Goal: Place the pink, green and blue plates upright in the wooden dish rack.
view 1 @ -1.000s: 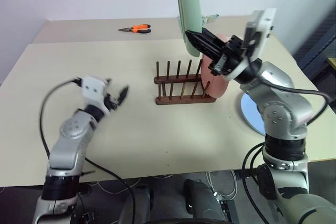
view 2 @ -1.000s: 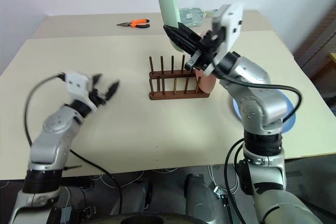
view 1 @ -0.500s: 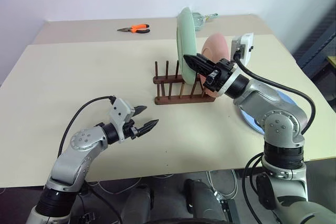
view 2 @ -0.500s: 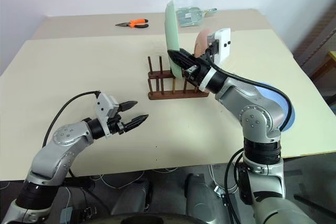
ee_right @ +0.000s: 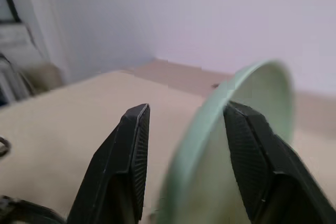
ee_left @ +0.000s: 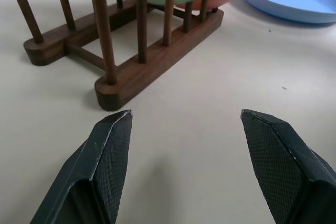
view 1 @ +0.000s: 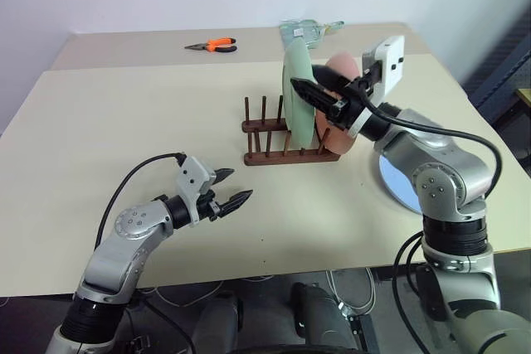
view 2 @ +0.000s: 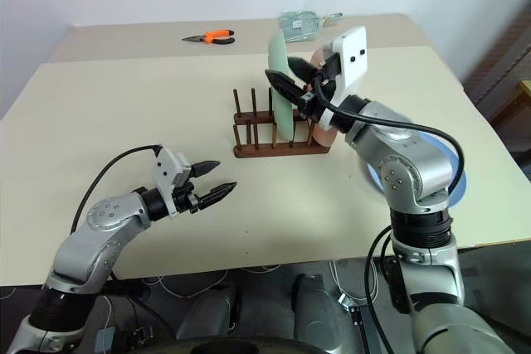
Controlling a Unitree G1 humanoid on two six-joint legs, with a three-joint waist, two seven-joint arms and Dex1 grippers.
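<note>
The green plate (view 1: 302, 126) stands upright between the pegs of the wooden dish rack (view 1: 267, 128). My right gripper (view 1: 297, 86) is open at its upper rim, one finger on each side, and the rim (ee_right: 262, 93) lies close to one finger. The pink plate (view 1: 340, 69) stands upright in the rack's right end, just to the right of the green one. To the right of the rack, the blue plate (view 1: 397, 181) lies flat on the table, partly under my right arm. My left gripper (view 1: 236, 185) hovers open and empty over the table in front of the rack (ee_left: 142, 72).
Orange-handled pliers (view 1: 214, 45) lie at the back of the table. A clear plastic object (view 1: 309, 31) sits behind the rack. Bare tabletop (view 1: 124, 113) stretches to the left of the rack and in front of it.
My right gripper brought the green plate down from high above into the rack, then opened its fingers. My left gripper sank toward the table early on and has since kept still.
</note>
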